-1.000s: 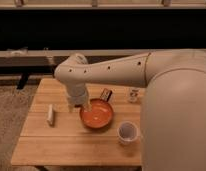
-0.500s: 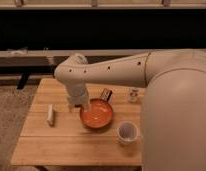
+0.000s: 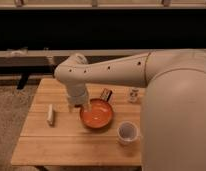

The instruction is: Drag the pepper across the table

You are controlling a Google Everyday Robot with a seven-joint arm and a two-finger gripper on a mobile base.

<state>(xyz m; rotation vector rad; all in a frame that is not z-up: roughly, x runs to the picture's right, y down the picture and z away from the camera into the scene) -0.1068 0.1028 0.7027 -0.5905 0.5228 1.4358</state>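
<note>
Small dark-red pepper (image 3: 106,94) lies at the orange bowl's (image 3: 98,117) one o'clock; the pincer (image 3: 79,105), spread wide, hovers at nine o'clock, the bowl between them.

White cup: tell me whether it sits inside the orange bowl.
No: the white cup stands on the table beside the orange bowl, while the gripper hangs at the bowl's opposite rim.
</note>
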